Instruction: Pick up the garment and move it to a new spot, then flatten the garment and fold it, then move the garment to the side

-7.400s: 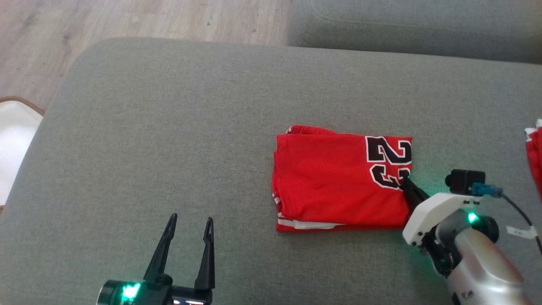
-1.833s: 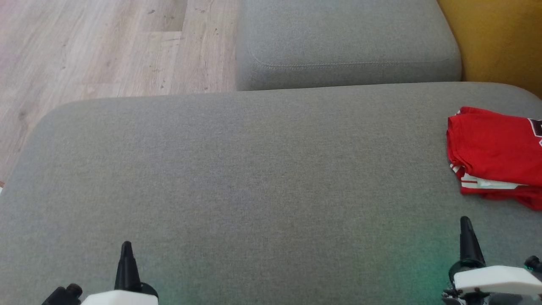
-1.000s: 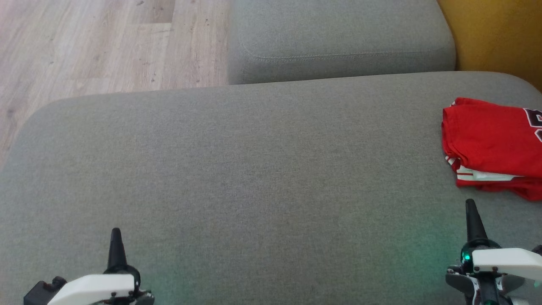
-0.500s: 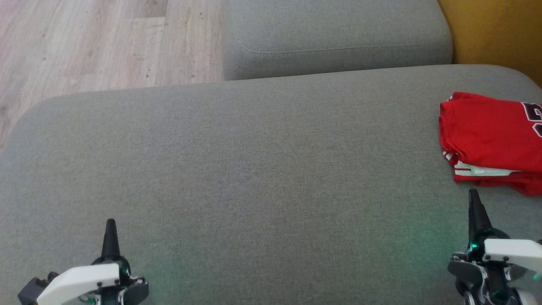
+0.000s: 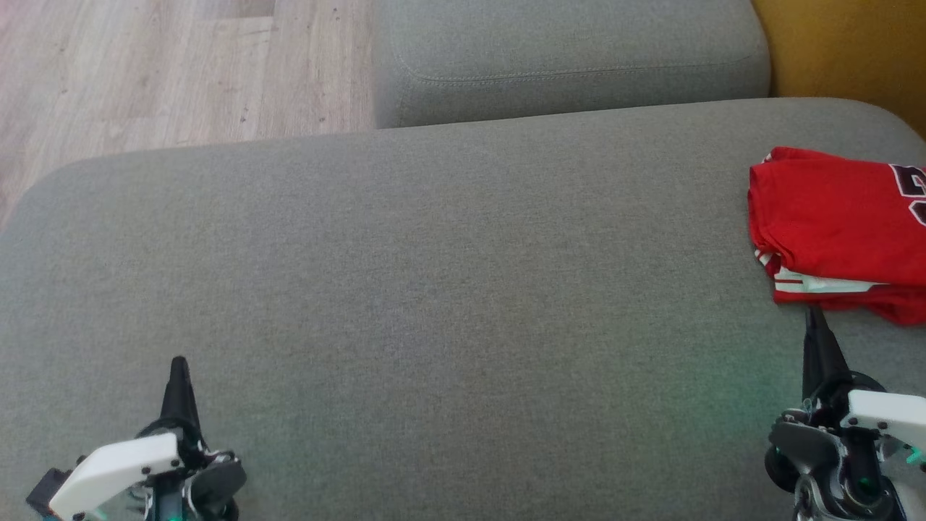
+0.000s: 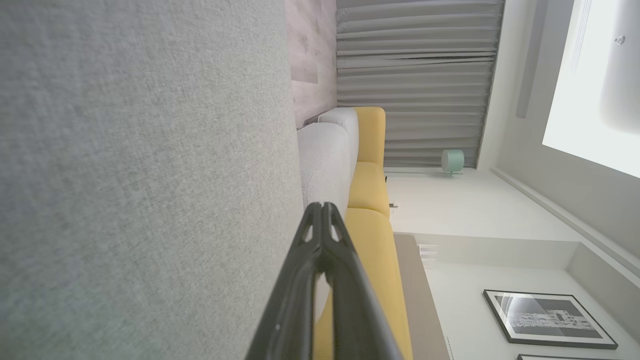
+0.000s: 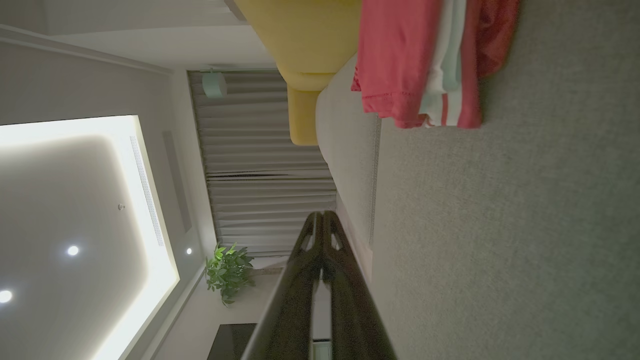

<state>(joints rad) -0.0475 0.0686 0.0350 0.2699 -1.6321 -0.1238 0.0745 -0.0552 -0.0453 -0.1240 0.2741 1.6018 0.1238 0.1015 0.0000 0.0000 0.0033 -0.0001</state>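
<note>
folded red garment [image 5: 839, 228] lies at far right edge of the grey cushion [image 5: 434, 289]. left gripper [image 5: 178, 369] and right gripper [image 5: 816, 322] near, fingers pressed together, holding nothing.

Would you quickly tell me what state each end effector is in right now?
Left end effector: closed, holding nothing.
Right end effector: closed, holding nothing; the folded red garment lies on the sofa, not gripped.

Even soft daylight in head view, right wrist view dim, glaring ceiling panel [image 7: 75, 200]
</note>
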